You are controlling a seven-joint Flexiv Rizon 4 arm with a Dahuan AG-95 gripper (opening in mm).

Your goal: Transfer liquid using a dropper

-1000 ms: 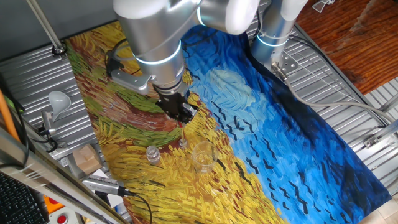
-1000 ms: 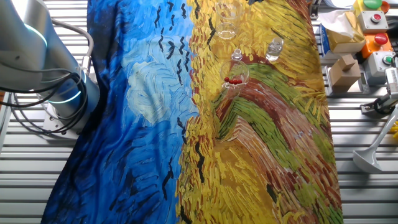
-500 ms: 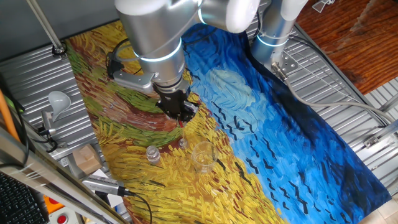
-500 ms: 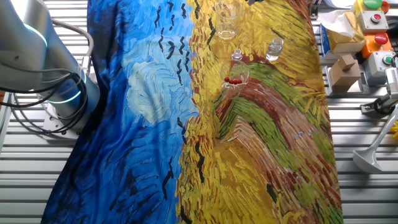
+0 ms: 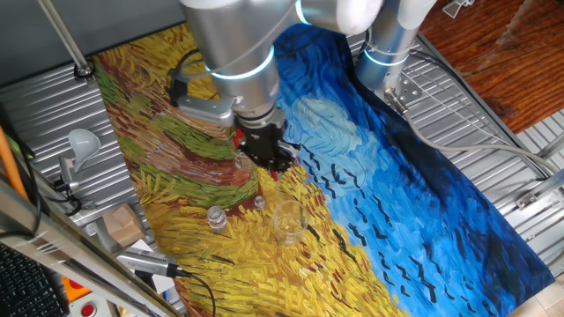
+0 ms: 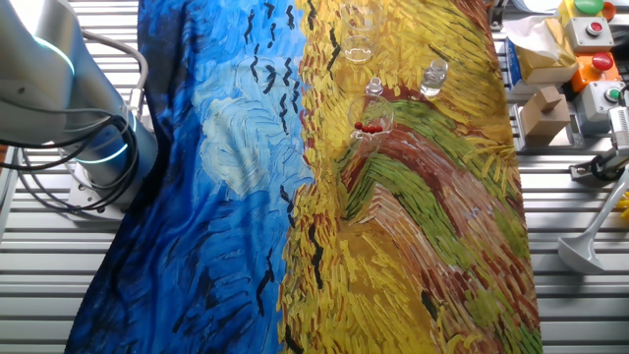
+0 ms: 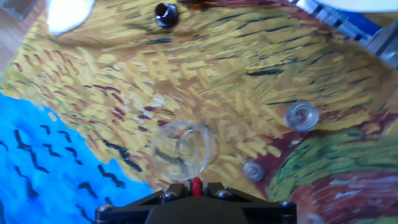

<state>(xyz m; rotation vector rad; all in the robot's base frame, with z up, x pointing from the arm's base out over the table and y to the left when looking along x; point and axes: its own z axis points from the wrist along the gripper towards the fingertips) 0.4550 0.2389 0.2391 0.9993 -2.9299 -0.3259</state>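
Tool (image 5: 271, 165): narrow, pinched on the red bulb of the dropper (image 7: 196, 182), seen in the hand view between the fingertips at the lower edge; glass stem too faint to trace. Location of dropper: in the tool, above the table (image 5: 423, 176), hanging short of the clear beaker (image 7: 185, 149) at 12 o'clock from the tool. Step in hand, as judged: carrying the picked dropper toward a vessel, no draw or release visible yet. Next move, as judged: calls for lining the stem over a vessel mouth, lowering straight down without clipping the rim, then squeezing and easing the bulb; needs care, given thin glass walls and narrow necks. Containers: clear beaker, open-topped, contents not discernible, possibly clear liquid or nothing; larger vial (image 7: 301, 116) at 2 o'clock from the beaker, mouth upward, fill level unreadable; smaller vial (image 7: 253, 169) at 4 o'clock from the beaker, near it, likewise unreadable. In the other fixed view: holder glass (image 6: 371, 124) with red-bulbed spare droppers (image 6: 369, 127) inside, at 6 o'clock from the smaller vial. Dark round item (image 7: 165, 14) at 12 o'clock, well apart, unidentified.
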